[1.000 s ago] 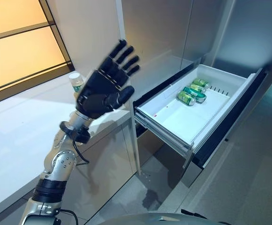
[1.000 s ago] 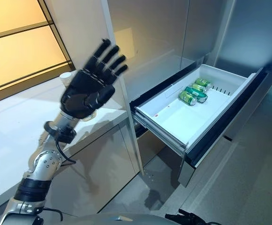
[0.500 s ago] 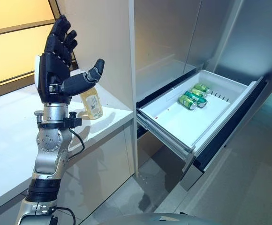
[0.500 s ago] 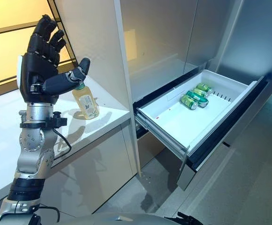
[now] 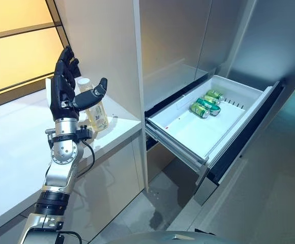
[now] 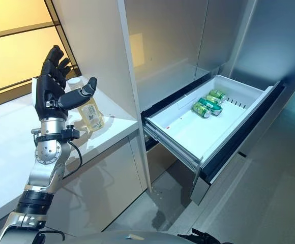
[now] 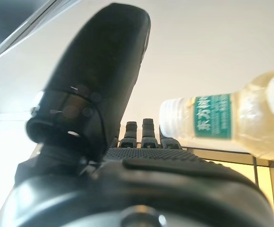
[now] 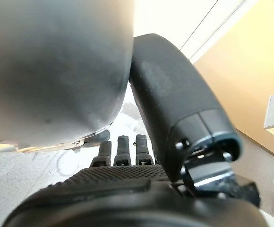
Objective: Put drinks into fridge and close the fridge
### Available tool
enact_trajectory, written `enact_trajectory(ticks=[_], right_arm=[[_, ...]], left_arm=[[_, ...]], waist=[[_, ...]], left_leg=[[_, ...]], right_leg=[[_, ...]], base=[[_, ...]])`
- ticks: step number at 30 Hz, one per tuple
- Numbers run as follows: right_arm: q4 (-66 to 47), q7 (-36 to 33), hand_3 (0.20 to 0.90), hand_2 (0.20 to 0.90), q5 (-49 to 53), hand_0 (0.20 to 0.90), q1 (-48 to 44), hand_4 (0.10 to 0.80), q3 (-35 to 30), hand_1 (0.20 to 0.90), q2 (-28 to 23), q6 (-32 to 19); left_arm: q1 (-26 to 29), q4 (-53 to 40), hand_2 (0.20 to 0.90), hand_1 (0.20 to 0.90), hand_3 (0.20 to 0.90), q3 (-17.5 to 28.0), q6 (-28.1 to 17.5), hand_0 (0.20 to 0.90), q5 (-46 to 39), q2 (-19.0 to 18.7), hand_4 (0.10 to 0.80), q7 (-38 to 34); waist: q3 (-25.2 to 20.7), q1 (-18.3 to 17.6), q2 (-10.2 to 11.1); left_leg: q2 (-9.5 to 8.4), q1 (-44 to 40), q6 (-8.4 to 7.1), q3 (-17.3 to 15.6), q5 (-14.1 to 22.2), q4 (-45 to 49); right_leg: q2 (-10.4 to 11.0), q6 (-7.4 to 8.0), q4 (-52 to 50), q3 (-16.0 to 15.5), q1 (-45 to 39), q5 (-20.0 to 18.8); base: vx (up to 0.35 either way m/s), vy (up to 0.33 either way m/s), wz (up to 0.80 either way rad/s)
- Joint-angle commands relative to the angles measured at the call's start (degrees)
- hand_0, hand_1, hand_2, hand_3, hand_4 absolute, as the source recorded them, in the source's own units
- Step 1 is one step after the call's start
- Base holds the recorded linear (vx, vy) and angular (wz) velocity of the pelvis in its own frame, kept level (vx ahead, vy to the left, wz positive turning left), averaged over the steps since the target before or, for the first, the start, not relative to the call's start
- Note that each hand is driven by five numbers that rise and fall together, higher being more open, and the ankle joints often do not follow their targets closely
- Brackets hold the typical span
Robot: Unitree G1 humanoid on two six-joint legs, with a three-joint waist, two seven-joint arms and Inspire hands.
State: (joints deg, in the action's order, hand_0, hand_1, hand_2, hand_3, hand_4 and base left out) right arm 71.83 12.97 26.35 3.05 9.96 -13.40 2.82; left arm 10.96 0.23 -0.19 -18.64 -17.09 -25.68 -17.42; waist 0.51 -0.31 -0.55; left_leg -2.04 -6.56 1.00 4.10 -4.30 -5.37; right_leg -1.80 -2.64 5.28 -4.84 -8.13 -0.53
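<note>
Left hand [image 5: 65, 91], fingers spread and empty, stands at the bottle's [image 5: 95, 109] nine o'clock; a careless closing sweep could topple it off the counter [image 5: 15, 147]

White counter [image 5: 15, 147] bears 1 bottle [image 5: 95, 112] (upright, near its edge).

Clear bottle [image 5: 95, 109] of pale yellow drink, white cap, stands upright on the white table [image 5: 15, 147] at left; three green cans [image 5: 206, 102] lie on their sides at the far end of the open white fridge drawer [image 5: 188, 133].
</note>
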Motion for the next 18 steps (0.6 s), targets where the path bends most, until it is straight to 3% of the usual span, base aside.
enact_trajectory(ticks=[1,18], right_arm=[[1.55,1.53,0.900,0.900,-1.12,0.900,-2.07,0.800,2.30,0.900,2.69,-0.60],[1.15,2.23,0.900,0.900,-2.71,0.900,-2.28,0.800,1.85,0.900,1.71,0.57]], left_arm=[[7.36,0.72,0.900,0.900,0.900,1.19,-2.84,0.900,2.59,-2.52,0.800,0.07],[6.68,10.72,0.900,0.900,0.900,-0.49,-0.98,0.900,3.60,-1.26,0.800,-1.13]], waist=[[-1.67,-0.23,0.84],[-1.47,-0.84,0.64]], left_leg=[[-1.38,-2.20,1.70,-3.02,6.29,0.37],[-1.43,-2.61,1.70,-3.52,6.23,0.37]], right_leg=[[1.33,3.53,-1.05,1.51,-0.16,-0.01],[1.35,3.64,-1.34,1.85,-0.27,-0.01]], base=[[0.000,0.000,0.00],[0.003,0.003,-0.02]])
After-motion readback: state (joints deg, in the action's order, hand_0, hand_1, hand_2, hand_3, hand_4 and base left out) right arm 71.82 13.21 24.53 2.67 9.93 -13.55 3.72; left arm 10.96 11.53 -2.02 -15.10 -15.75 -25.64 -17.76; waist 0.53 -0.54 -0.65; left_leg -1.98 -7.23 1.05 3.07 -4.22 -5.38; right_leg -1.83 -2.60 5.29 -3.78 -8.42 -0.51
